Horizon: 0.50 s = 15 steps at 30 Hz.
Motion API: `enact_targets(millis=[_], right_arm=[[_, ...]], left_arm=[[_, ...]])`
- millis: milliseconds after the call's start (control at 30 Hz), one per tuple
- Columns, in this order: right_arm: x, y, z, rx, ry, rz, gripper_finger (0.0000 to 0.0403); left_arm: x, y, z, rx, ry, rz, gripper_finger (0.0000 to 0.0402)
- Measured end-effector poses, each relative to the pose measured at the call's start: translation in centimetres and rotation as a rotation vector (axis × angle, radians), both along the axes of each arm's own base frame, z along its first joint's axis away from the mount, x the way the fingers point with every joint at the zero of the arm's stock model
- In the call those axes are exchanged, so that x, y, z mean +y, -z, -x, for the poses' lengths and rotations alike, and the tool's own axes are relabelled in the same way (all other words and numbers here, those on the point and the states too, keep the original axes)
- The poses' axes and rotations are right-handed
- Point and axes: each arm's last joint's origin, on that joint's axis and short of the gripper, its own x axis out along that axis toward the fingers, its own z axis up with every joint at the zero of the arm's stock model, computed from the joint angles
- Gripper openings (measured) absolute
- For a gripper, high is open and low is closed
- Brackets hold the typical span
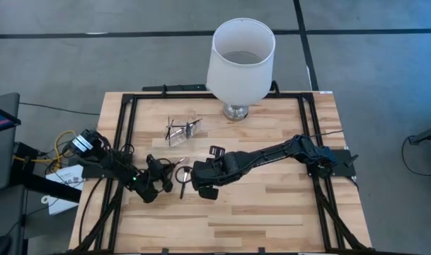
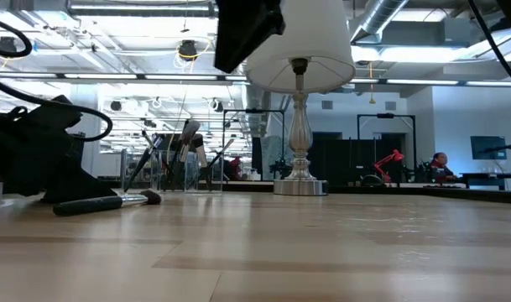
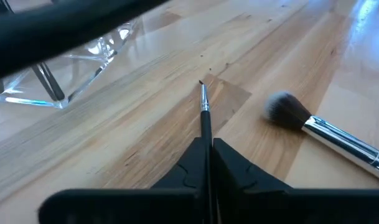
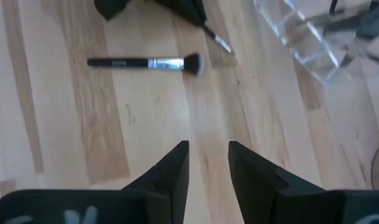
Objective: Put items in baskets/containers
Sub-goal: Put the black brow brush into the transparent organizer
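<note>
My left gripper (image 3: 209, 155) sits low over the table left of centre (image 1: 158, 178), shut on a thin dark brush (image 3: 205, 112). A second brush (image 4: 145, 62) with a fluffy head (image 3: 282, 109) lies flat on the wood beside it, also seen in the low view (image 2: 104, 202). The clear case (image 1: 183, 129) stands farther back with several brushes leaning inside it (image 2: 179, 158). My right gripper (image 4: 208, 158) hangs open above the table (image 1: 199, 178), clear of the lying brush. My left gripper pinches the thin brush by its dark handle (image 3: 207, 140) between the two fingers. The brush lies along the fingers, and its silver ferrule and fine tip (image 3: 201, 85) stick out ahead toward the clear case. Whether the tip touches the wood I cannot tell.
A large white lampshade (image 1: 240, 51) on a glass and metal base (image 2: 299, 180) stands at the table's far edge, behind the case. Black rails (image 1: 123, 127) run along the table's sides. Bare wood (image 1: 272, 212) stretches across the near half.
</note>
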Motion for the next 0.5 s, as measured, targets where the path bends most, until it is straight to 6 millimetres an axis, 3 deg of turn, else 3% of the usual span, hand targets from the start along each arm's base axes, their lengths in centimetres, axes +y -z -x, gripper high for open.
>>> enact_targets(millis=[100,167,267,367,433,500], right_arm=[[-0.4,-1.1,-0.1,-0.007,-0.038,-0.016,0.0098],[-0.7,-3.3,0.6,-0.016,-0.054,-0.018,0.0090],[-1.1,-7.6,3.0,-0.092,-0.036,0.029,0.0076],[-1.5,-10.6,5.9,-0.214,0.079,0.174,0.0067],[-1.5,-10.7,7.6,-0.267,0.185,0.307,0.0065],[-1.6,-9.6,8.9,-0.268,0.237,0.370,0.0064]], left_arm=[[-0.1,-0.1,0.0,-0.004,0.007,0.011,0.0013],[-0.1,-0.3,-0.1,-0.012,0.009,0.022,0.0012],[-0.3,-1.0,-0.3,-0.031,0.019,0.041,0.0012],[-0.6,-2.1,-0.5,-0.052,0.055,0.046,0.0011],[-0.8,-3.4,-0.9,-0.107,0.069,0.035,0.0011],[-0.9,-4.7,-1.0,-0.142,0.085,0.011,0.0011]])
